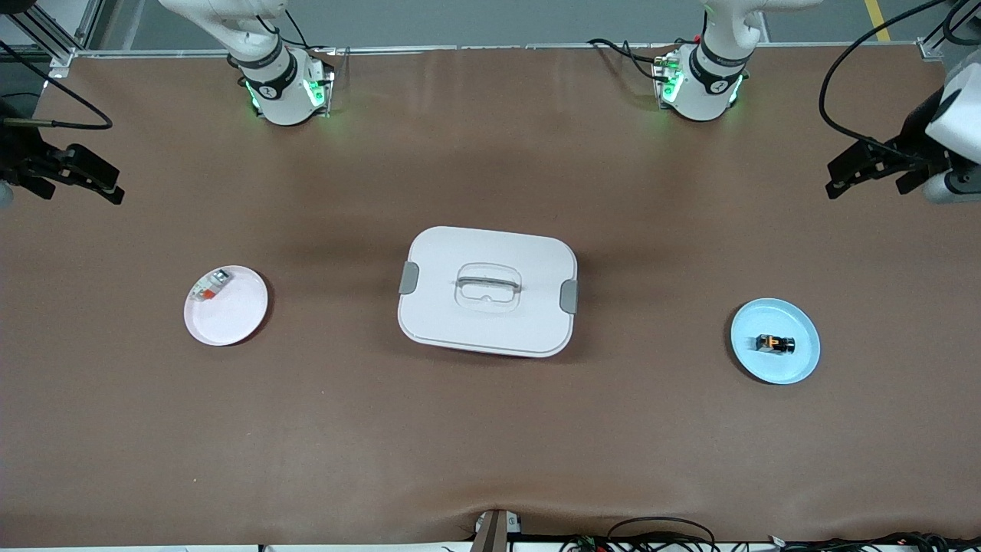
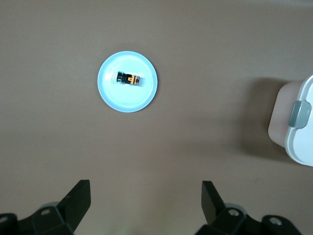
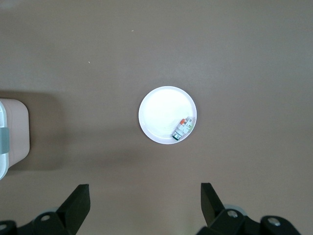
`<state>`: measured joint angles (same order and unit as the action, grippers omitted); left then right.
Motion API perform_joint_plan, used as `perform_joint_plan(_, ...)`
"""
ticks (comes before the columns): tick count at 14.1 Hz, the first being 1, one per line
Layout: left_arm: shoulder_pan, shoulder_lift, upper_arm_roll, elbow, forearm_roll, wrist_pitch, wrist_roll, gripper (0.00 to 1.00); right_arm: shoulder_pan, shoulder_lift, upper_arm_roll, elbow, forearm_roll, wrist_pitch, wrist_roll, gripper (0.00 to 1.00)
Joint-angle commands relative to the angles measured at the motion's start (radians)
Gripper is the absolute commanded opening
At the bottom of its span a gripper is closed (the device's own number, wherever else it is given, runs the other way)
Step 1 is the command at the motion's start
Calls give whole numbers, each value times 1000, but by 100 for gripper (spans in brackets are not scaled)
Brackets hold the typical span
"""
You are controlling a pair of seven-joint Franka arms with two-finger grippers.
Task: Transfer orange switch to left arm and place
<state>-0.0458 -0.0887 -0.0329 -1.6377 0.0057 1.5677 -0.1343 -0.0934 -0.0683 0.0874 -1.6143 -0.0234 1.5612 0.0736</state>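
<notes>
Right gripper (image 1: 115, 188): up in the air over bare table at right arm's end, fingers spread wide, nothing held (arm waits).
Pink plate (image 1: 230, 318): on table toward right arm's end, well apart from box.
Orange switch (image 1: 209, 286): small, white w/ red-orange end, lies in pink plate near its rim.
Box (image 1: 488, 291): white, lid on, grey latches at both ends, recessed handle; mid-table, between the two plates.
Blue plate (image 1: 789, 364): on table toward left arm's end, slightly nearer front cam than box.
Black part (image 1: 775, 343): w/ orange patch, lying in middle of blue plate, untouched.
Left gripper (image 1: 831, 184): aloft over bare table at left arm's end, fingers wide apart, empty.
</notes>
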Motion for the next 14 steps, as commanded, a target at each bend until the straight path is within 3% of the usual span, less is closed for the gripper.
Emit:
perform_joint_plan(1,0,-52,-2,-51,-15,8,21,100,-28,10,17,24,0,-15,2,100)
perform_joint_plan(14,-6,-29,-7,-10,-18,-5,18,100,-25,10,20,30,2,-32,-3,100)
